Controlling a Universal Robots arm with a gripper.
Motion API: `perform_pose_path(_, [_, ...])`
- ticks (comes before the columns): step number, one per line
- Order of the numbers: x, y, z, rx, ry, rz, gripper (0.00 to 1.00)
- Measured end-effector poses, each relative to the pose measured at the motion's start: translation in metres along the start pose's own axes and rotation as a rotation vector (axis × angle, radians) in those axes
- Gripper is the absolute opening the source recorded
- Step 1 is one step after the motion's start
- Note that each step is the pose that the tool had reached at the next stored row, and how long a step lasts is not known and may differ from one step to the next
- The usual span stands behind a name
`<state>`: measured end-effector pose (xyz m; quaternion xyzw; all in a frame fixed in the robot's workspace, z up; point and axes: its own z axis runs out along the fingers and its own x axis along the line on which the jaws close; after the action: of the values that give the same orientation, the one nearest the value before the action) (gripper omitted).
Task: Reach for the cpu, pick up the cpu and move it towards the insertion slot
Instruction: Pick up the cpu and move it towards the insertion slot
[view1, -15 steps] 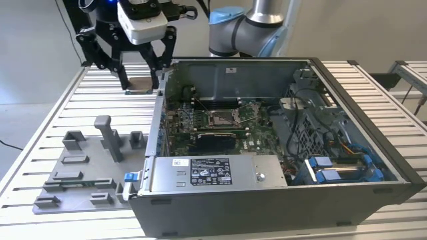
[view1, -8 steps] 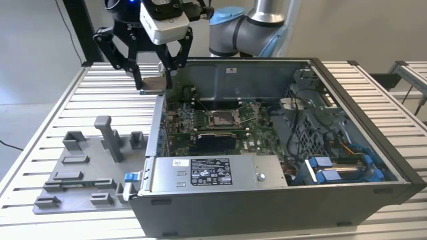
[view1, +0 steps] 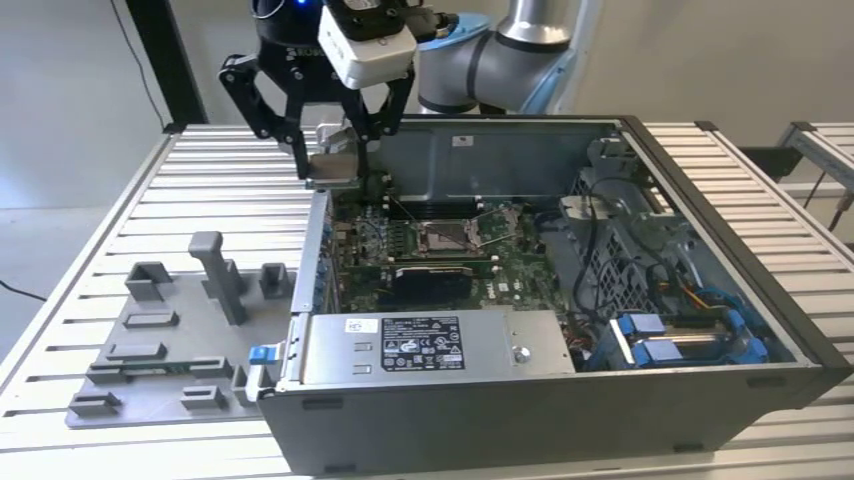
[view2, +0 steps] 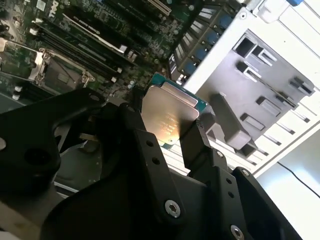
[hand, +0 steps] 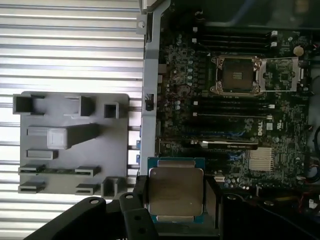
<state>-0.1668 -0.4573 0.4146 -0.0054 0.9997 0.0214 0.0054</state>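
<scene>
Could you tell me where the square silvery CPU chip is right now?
The square silvery CPU chip is clamped between the black gripper's fingers, raised over the open grey computer case's rim on the exterior view's left.

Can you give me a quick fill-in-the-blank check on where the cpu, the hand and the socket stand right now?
1. The hand is shut on the ____.
2. In the exterior view the cpu hangs above the case's ____ wall.
3. The insertion slot is ____, with no chip in it.
4. The grey fixture block sits on the table ____ the computer case.

Missing words: cpu; left; empty; outside
</scene>
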Motion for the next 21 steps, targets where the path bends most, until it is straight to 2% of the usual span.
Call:
perform_pose_path(11, [-0.0335,-0.0004,0.0005,0.0000,0.0000,0.000,0.00])
perform_pose_path(17, [-0.0460,-0.0001,0.0006,0.0000,0.0000,0.000,0.00])
perform_pose_path(21, [-0.0611,0.0001,0.0008,0.0000,0.0000,0.000,0.00])
